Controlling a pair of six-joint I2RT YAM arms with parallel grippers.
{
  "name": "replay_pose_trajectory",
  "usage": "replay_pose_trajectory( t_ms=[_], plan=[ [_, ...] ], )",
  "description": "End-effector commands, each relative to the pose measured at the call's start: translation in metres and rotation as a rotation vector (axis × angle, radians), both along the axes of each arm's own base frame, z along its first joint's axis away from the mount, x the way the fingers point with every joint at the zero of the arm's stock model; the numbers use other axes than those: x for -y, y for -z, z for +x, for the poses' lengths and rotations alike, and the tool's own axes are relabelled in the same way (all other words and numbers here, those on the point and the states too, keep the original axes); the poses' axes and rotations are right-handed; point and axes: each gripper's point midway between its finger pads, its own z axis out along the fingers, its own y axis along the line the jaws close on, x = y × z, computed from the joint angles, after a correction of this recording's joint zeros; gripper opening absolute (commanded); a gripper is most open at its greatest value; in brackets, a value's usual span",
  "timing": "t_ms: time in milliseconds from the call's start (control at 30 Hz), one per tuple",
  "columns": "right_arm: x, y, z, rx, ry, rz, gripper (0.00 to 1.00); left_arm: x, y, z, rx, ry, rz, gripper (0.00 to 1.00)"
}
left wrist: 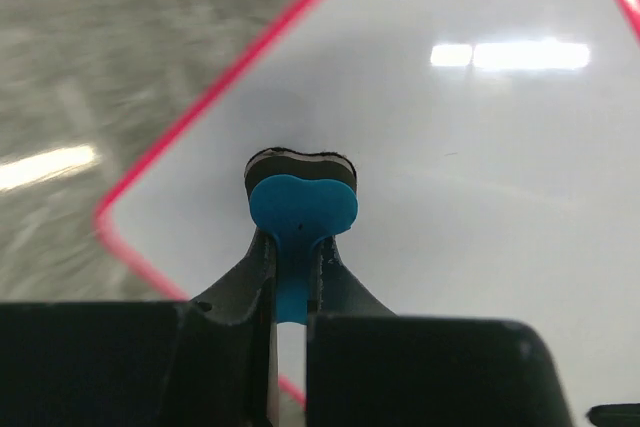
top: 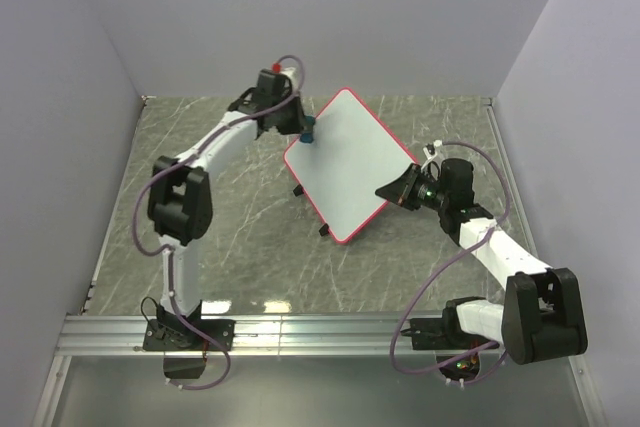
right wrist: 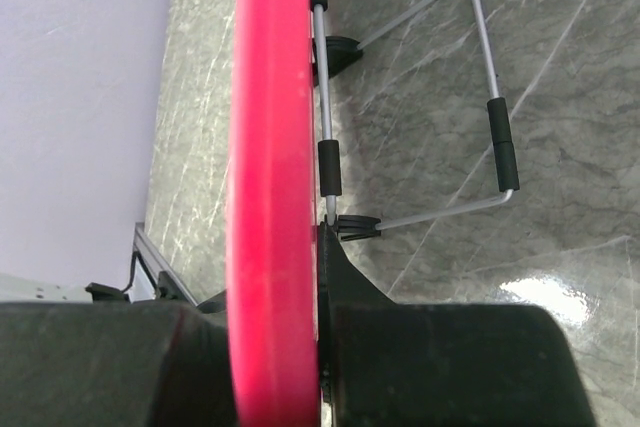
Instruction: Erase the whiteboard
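Top external view shows a grey marbled tabletop (top: 230,247) closed in by pale walls, with the two arms reaching from its near edge toward the middle. The whiteboard (top: 345,162) lies at the centre of the tabletop, turned diagonally so that one corner points far and another near. Its thin red-pink rim runs all round. Its face shows plain white, with bright glare from lights in the left wrist view.

The left arm stretches to the far left corner of the board. The right arm comes in from the near right and meets the board's right edge.

The right hand (top: 385,190) is pressed together on that right edge. In the right wrist view the red rim runs straight down between its dark fingers. The left hand (top: 303,129) pinches a small blue eraser (left wrist: 300,209) by its flat handle. The eraser's dark felt end points away from the hand, over the white surface just inside the rounded far left corner. Whether the felt touches the board cannot be told.

Under the board, the right wrist view shows a thin wire stand (right wrist: 500,147) with black sleeves, folded out over the tabletop. Two small black feet (top: 323,231) show along the board's near left edge.
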Motion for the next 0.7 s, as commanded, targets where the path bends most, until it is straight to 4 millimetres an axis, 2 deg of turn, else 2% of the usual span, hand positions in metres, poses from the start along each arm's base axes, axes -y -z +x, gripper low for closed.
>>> replay_pose_trajectory(
  t_ms=[0,33,67,100,167,200,233,267,300,333,367,400,467,500,533,567,600,633,667],
  plan=[
    [0.005,0.061,-0.037,-0.221,-0.006,-0.097,0.0,-0.053,-0.08,-0.005,0.179,-0.145,0.013,0.0],
    [0.006,0.063,-0.038,-0.226,0.0,-0.101,0.0,-0.061,-0.083,-0.009,0.186,-0.162,0.022,0.0],
    [0.008,0.064,-0.038,-0.224,0.011,-0.106,0.0,-0.074,-0.101,-0.016,0.22,-0.193,0.018,0.0],
    [0.008,0.067,-0.04,-0.231,0.016,-0.107,0.0,-0.085,-0.09,-0.022,0.198,-0.226,0.047,0.0],
    [0.011,0.068,-0.041,-0.226,0.033,-0.111,0.13,-0.106,-0.094,-0.032,0.188,-0.276,0.056,0.0],
    [0.012,0.072,-0.045,-0.238,0.041,-0.112,0.2,-0.114,-0.076,-0.04,0.143,-0.289,0.081,0.0],
    [0.014,0.073,-0.045,-0.24,0.051,-0.114,0.32,-0.12,-0.068,-0.045,0.124,-0.3,0.09,0.0],
    [0.014,0.073,-0.047,-0.235,0.053,-0.113,0.38,-0.128,-0.066,-0.051,0.116,-0.316,0.091,0.0],
    [0.015,0.072,-0.045,-0.215,0.062,-0.111,0.46,-0.134,-0.045,-0.062,0.067,-0.321,0.109,0.0],
    [0.015,0.072,-0.045,-0.212,0.063,-0.111,0.59,-0.137,-0.038,-0.068,0.042,-0.334,0.101,0.0],
    [0.015,0.069,-0.046,-0.205,0.063,-0.11,0.64,-0.144,-0.036,-0.074,0.034,-0.35,0.094,0.0],
    [0.016,0.07,-0.047,-0.203,0.065,-0.113,0.68,-0.149,-0.016,-0.086,-0.012,-0.357,0.11,0.0],
    [0.016,0.063,-0.047,-0.179,0.073,-0.109,0.76,-0.153,-0.005,-0.098,-0.039,-0.374,0.111,0.0],
    [0.018,0.06,-0.047,-0.176,0.078,-0.116,0.82,-0.157,0.012,-0.109,-0.081,-0.381,0.128,0.0],
    [0.019,0.055,-0.046,-0.163,0.086,-0.119,0.9,-0.158,0.019,-0.114,-0.101,-0.386,0.13,0.0],
    [0.021,0.048,-0.05,-0.156,0.094,-0.127,0.91,-0.161,0.025,-0.121,-0.121,-0.392,0.138,0.0],
    [0.023,0.038,-0.047,-0.128,0.1,-0.132,0.92,-0.164,0.04,-0.13,-0.16,-0.394,0.157,0.03],
    [0.026,0.033,-0.047,-0.11,0.114,-0.145,0.99,-0.165,0.047,-0.135,-0.183,-0.402,0.162,0.07],
    [0.028,0.018,-0.049,-0.082,0.123,-0.148,0.99,-0.168,0.061,-0.145,-0.217,-0.404,0.176,0.16]
  ],
)
